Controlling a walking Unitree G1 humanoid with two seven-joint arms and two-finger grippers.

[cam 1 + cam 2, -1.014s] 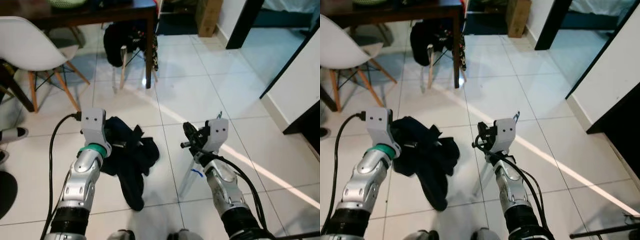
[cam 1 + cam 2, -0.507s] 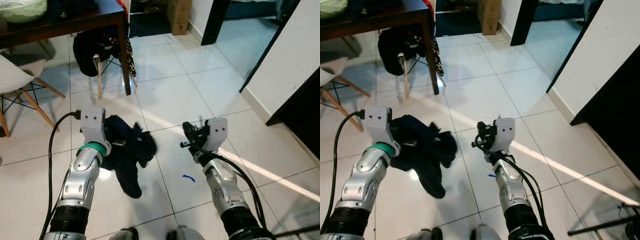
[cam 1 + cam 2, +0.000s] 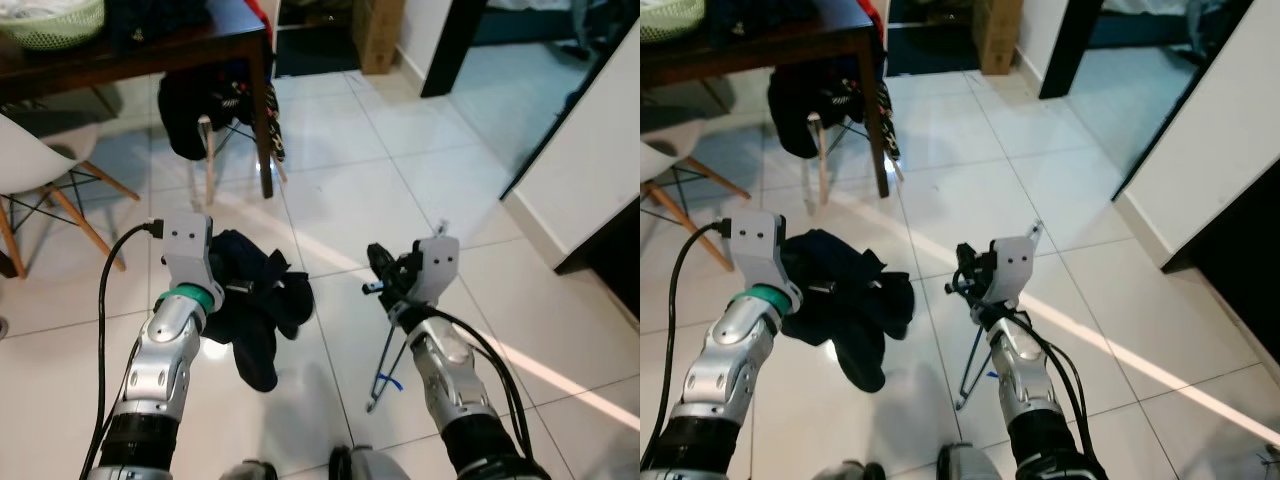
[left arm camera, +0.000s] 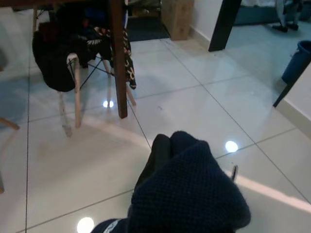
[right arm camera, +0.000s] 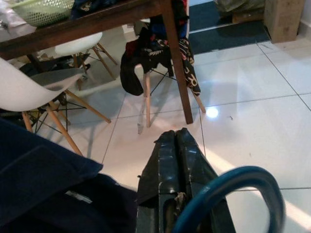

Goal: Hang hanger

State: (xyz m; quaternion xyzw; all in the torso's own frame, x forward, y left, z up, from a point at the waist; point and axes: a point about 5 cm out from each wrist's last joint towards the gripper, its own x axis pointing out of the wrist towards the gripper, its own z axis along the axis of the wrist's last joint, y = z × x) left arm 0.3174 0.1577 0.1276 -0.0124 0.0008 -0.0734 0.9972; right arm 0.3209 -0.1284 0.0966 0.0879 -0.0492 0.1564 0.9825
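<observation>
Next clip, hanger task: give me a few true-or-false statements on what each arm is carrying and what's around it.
1. The left gripper carries a dark garment. True.
2. The right gripper has its jaws shut on a blue hanger. True.
3. The garment is spread flat on the dark table. False: it hangs from the left gripper, above the tiled floor.
4. A white chair stands on the robot's right. False: it stands on its left.
5. A green basket sits on the table. True.

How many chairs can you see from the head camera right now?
2: a white chair at the left edge, and a clothes-draped chair beside the dark table's leg. Others may be hidden.
</observation>
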